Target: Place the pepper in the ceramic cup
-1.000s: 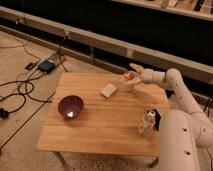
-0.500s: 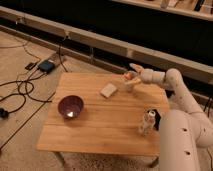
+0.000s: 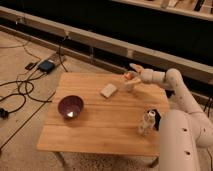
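The ceramic cup (image 3: 128, 86) is small and pale, and stands on the far right part of the wooden table (image 3: 100, 125). The pepper (image 3: 129, 76) shows as a small orange-red spot right at the cup's mouth. My gripper (image 3: 131, 75) reaches in from the right on the white arm (image 3: 172, 82) and sits directly over the cup, around the pepper. The pepper rests in the cup.
A dark purple bowl (image 3: 70, 106) stands at the table's left. A pale flat block (image 3: 108, 90) lies left of the cup. A clear plastic bottle (image 3: 146, 123) stands near the front right edge. Cables and a small box (image 3: 46, 66) lie on the floor at left.
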